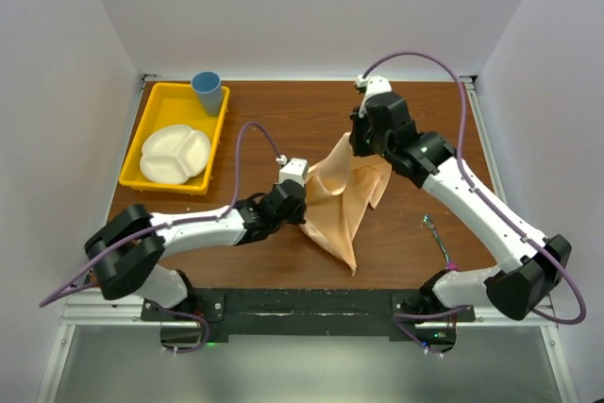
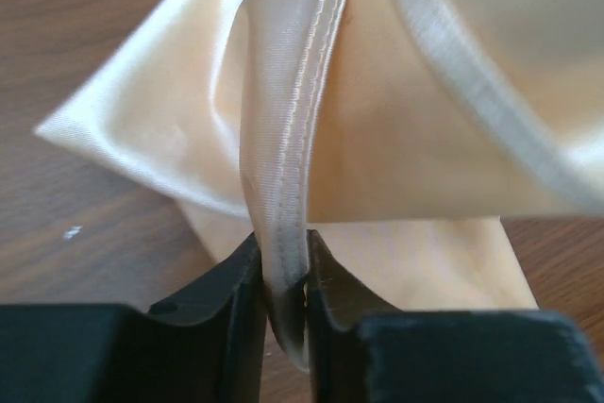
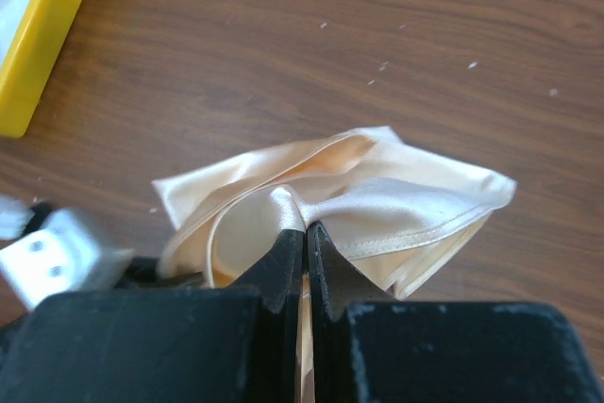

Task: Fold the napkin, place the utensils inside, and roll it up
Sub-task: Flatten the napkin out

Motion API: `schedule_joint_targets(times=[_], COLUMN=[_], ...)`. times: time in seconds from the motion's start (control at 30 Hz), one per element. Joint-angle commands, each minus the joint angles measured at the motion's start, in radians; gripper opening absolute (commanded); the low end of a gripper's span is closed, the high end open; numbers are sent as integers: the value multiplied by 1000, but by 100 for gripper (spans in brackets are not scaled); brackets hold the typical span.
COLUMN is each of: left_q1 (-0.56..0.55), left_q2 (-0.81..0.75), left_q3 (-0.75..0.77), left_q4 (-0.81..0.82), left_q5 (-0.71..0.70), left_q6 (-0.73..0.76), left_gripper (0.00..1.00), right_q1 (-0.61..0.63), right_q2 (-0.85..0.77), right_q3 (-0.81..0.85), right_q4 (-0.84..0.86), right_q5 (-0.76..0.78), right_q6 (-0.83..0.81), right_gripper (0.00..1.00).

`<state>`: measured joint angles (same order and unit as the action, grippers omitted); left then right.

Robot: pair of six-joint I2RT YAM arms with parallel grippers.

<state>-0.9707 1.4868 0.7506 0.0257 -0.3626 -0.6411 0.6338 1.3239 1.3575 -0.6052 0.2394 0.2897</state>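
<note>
Napkin (image 1: 344, 200) is off the bench for most of its area, hanging mid-bench between both arms, and only its lower tip reaches toward the near edge. Left gripper (image 2: 286, 313) is clenched on the stitched hem, with a strip of cloth pinched between the jaws. Right gripper (image 3: 305, 252) is clamped on a bunched fold at the top, on the side nearer the far edge. Holding it at two points probably serves to stretch the cloth out and lay it flat for the fold, which is not yet done. The cloth is slack and crumpled, so it looks likely to sag or twist when lowered.

Fork (image 1: 437, 236) lies alone near the right side of the bench, toward the near edge, well apart from the cloth and untouched. It is likely left there until the napkin is flat. Yellow tray (image 1: 156, 101) with white plate (image 1: 175, 153) and blue cup (image 1: 208, 92) sits at the far-left corner, not involved.
</note>
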Motion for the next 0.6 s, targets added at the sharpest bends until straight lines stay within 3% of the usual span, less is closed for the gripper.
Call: schedule_joint_targets(times=[0.0,0.1,0.3,0.57], left_q1=[39,107,124,124], left_q2=[-214,-342,-534,-704], left_q3=[-5,39,213,349], left_q4=[-23,-102,-173,-213], left_q5=[-110,-78,40,220], left_q6=[84,196,423,463], left_gripper=[3,0,0,0], right_q1=[-98,-109,-109,-111], right_q2=[-55,-75,-178,-354], right_q3=[124,222,360,407], right_q4=[-8,-27,-45,-64], right_q5=[8,47,113,75], right_q6=[-64,-160,-236,-228], right_gripper=[0,0,0,0])
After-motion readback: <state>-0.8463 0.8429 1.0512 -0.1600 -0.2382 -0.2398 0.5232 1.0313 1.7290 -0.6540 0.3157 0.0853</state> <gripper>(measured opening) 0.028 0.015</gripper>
